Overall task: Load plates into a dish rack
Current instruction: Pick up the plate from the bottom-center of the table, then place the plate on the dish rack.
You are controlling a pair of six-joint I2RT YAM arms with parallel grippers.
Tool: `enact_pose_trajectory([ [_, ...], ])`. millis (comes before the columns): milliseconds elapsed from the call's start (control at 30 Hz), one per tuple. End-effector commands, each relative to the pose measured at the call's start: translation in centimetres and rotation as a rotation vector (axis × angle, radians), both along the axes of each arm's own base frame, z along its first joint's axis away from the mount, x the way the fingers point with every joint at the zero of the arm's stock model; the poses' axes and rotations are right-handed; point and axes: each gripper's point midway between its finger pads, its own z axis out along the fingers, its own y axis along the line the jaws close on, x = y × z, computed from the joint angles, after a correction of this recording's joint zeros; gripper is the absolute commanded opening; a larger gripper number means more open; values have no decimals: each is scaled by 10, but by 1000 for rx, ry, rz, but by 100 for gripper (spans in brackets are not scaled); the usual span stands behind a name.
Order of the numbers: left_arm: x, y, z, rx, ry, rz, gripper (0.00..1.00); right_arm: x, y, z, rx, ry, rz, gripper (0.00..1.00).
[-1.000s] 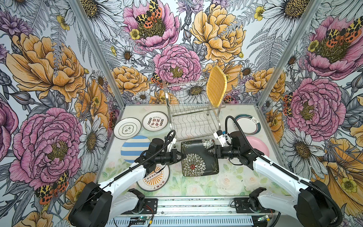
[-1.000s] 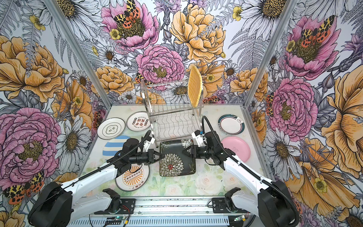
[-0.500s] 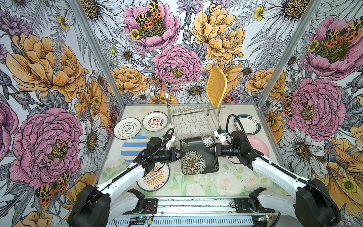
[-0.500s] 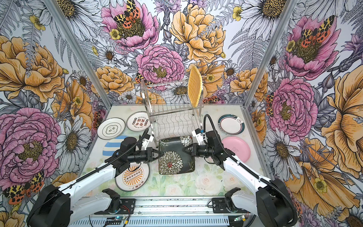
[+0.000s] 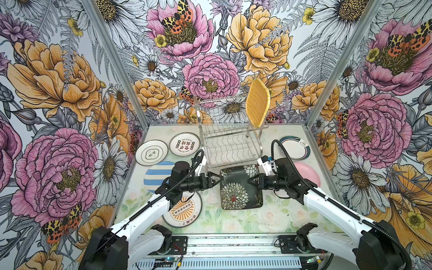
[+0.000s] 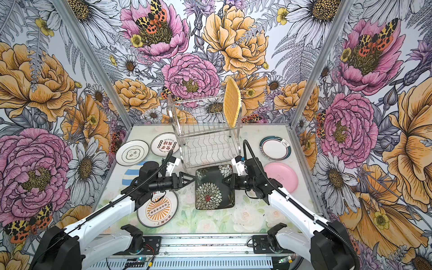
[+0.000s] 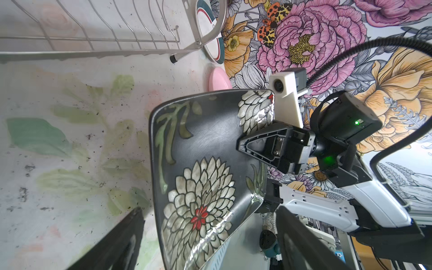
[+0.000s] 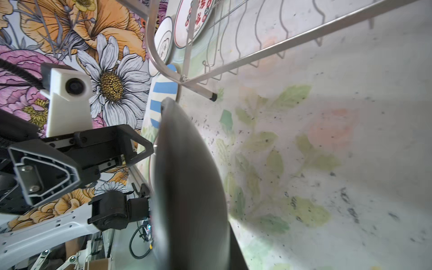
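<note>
Eight plates, one two-tier dish rack.

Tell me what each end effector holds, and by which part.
The right end effector grips the black flowered plate by its right edge. The left end effector is open, holding nothing.

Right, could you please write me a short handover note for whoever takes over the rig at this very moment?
Left gripper: open, jaws either side of the black flowered plate's left edge, not clamping it.
Right gripper: shut on that plate's right edge. The plate is in front of the dish rack, apparently tilted up off the table.
Done: yellow plate stands on edge in the rack's upper tier.
Left: the black plate, then six lying flat: two white plates, blue-striped plate and orange-sunburst plate on the left; teal-rimmed plate and pink plate on the right.
</note>
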Motion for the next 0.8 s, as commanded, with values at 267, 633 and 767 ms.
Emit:
enact_pose_trajectory([
  [267, 23, 18, -7, 117, -54, 124, 95, 23, -43, 135, -78, -437, -223, 0],
  [633, 39, 17, -13, 198, -99, 176, 98, 15, -74, 244, -126, -685, -354, 0],
  [767, 43, 12, -16, 200, -99, 171, 99, 17, -83, 290, -132, -785, -422, 0],
])
